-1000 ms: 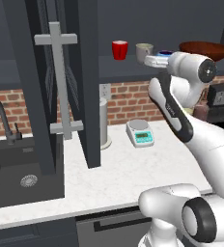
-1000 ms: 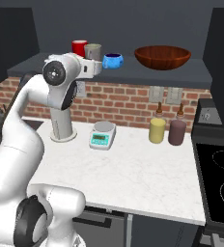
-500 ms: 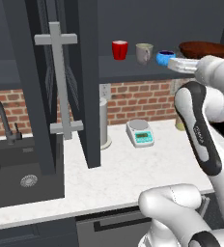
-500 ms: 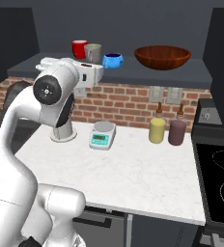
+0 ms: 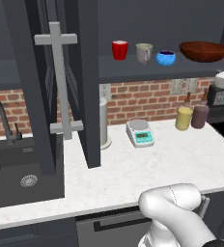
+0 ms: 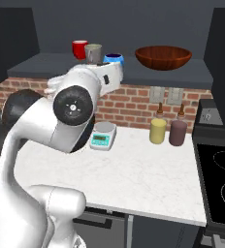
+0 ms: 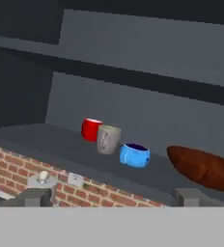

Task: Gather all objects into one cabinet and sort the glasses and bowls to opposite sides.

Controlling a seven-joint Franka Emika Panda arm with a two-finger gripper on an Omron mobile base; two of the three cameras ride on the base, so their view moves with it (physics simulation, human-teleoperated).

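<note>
Four vessels stand in a row on the dark shelf [image 5: 147, 70] of the open cabinet. From left to right they are the red cup [image 5: 119, 49], the grey-beige mug [image 5: 144, 53], the small blue bowl [image 5: 166, 58] and the wide brown bowl [image 5: 204, 50]. The hand view shows the same row from slightly above: red cup [image 7: 91, 129], mug [image 7: 107, 139], blue bowl [image 7: 134, 155], brown bowl [image 7: 205, 169]. My gripper [image 7: 113, 198] is open, its tips wide apart with nothing between them, back from the shelf. My arm [image 6: 75, 101] hides the hand in the right base view.
The cabinet door [image 5: 87, 82] stands open at the left, with its silver bar handle [image 5: 61, 82]. On the counter are a scale [image 5: 140, 132], a yellow bottle [image 5: 184, 118] and a dark-brown bottle [image 5: 199, 116]. A sink [image 5: 22, 176] lies left, a stove [image 6: 221, 179] right.
My arm has swung right and back from the shelf, away from the blue bowl, almost leaving the left base view. The four vessels have not moved.
</note>
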